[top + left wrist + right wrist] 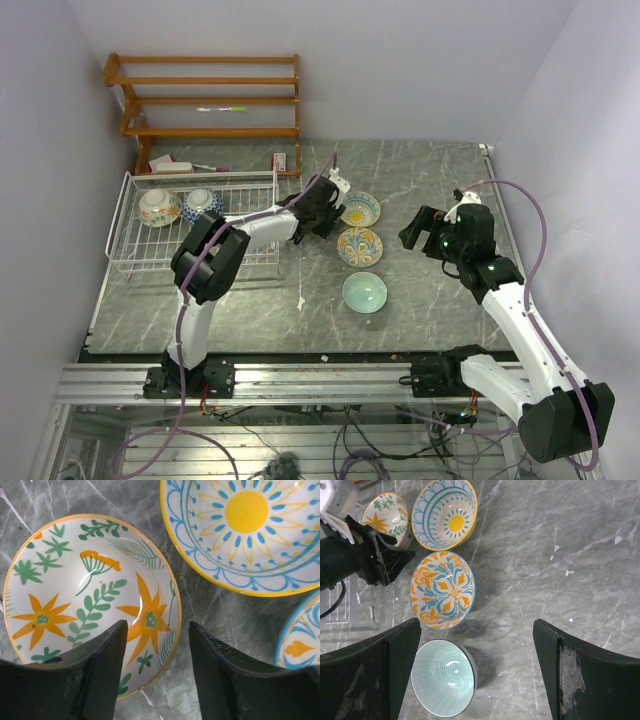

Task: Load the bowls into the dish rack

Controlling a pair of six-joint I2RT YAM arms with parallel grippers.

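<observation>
Grey marble table (430, 310) carries rack (245, 200) rear left. Mid-table lie leafy bowl (75, 595), sun bowl (361, 209), orange-blue bowl (360, 246), teal bowl (364, 292), close together.

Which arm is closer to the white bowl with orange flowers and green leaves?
Left. The left gripper, open, hangs right over the flowered bowl, fingers either side of its rim. The right gripper is off to the side, with the sun-patterned bowl between.

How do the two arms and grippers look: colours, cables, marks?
The left arm and right arm have white links, black joints and a purple cable each. Green lights glow on the right. Gripper fingers are black wedges; one right finger is scuffed.
</observation>
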